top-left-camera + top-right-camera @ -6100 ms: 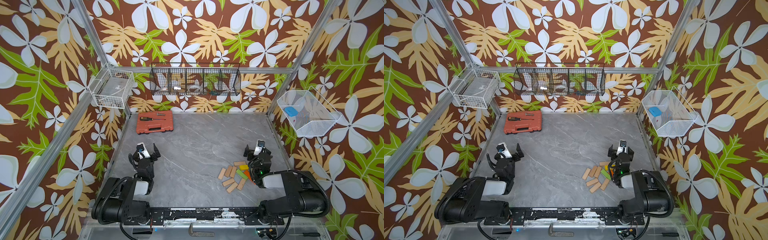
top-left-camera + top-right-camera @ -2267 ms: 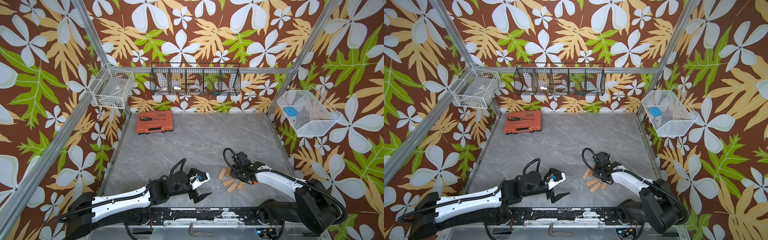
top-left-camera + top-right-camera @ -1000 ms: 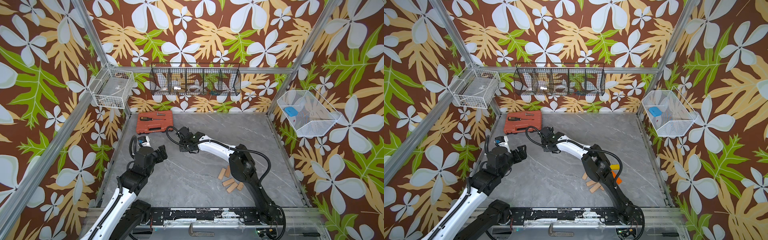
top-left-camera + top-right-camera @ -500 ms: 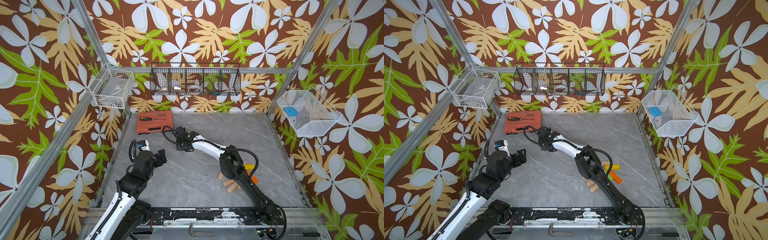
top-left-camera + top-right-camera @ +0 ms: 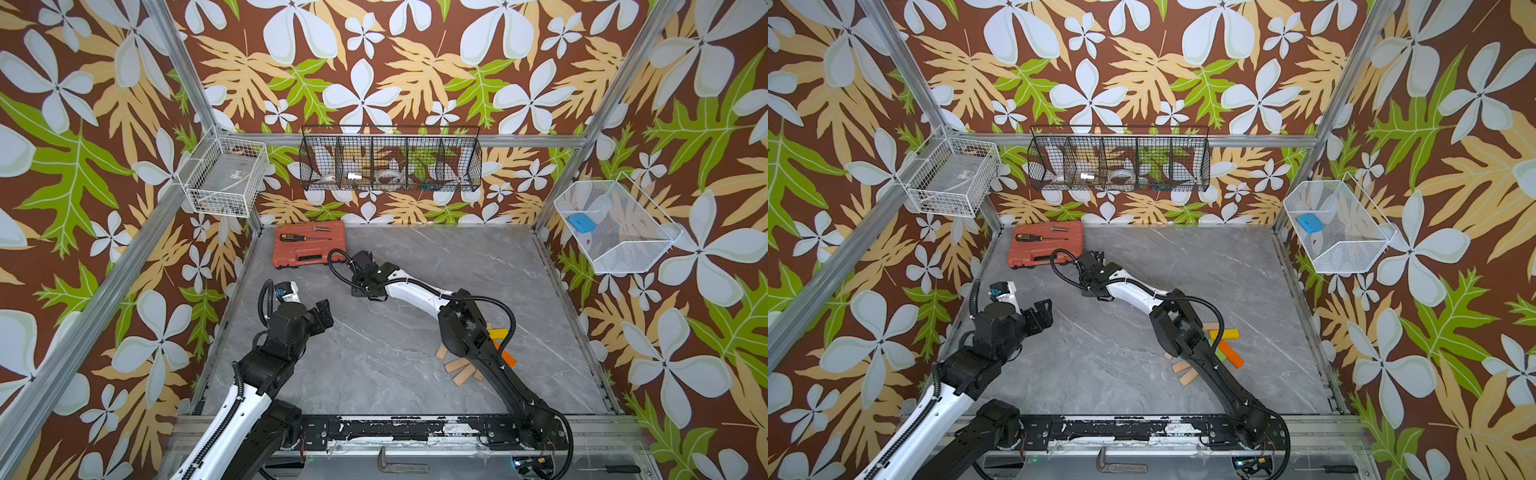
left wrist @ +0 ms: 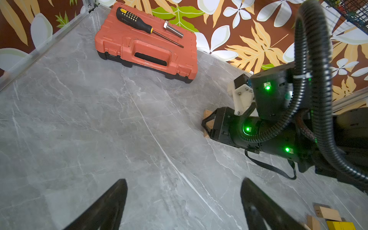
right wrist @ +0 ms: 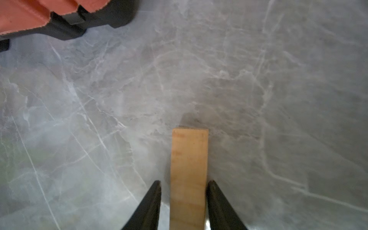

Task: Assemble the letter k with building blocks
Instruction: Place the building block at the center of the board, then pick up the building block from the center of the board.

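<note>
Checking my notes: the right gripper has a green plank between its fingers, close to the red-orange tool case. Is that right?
Not green. The right wrist view shows a plain light-wood plank between the fingers of the right gripper; it is close to the red-orange tool case.

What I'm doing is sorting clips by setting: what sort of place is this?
Probably a robot test cell, not a home: an aluminium frame lined with leaf-print wallpaper boxes in a grey tabletop, a left arm and a right arm are mounted at its front edge, and wire baskets hang on the walls.
</note>
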Controlling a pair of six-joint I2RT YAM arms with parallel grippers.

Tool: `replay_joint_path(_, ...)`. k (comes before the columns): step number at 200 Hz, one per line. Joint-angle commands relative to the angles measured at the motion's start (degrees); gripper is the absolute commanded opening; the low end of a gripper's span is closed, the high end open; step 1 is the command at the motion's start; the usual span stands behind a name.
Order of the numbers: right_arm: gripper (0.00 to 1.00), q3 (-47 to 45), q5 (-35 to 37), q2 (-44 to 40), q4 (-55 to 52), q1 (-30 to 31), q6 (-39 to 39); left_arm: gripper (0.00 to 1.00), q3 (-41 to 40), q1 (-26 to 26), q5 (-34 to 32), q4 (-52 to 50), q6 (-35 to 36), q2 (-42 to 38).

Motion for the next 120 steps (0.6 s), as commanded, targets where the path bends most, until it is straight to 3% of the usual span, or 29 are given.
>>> replay_joint_path(1,0.48,-0.8,-2.2,0.0,-4.5,-0.1,1.3,0.91,-0.1,0.1,-0.7,0.6,0.5,-0.2)
replay_joint_path(37,0.58,-0.8,-3.7,-2.9,-3.9,-0.3,1.0,0.91,-0.4,0.1,-0.5,0.9,0.6,-0.1)
replay_joint_path(74,0.60,-4.2,-3.1,-13.0,-4.0,-1.5,-1.1,0.88,0.3,0.1,3.2,2.1,0.3,0.7)
replay_joint_path(120,0.61,-28.2,0.8,-37.6,1.8,-6.4,-5.1,0.76,2.9,-1.1,16.0,6.6,-2.4,6.2)
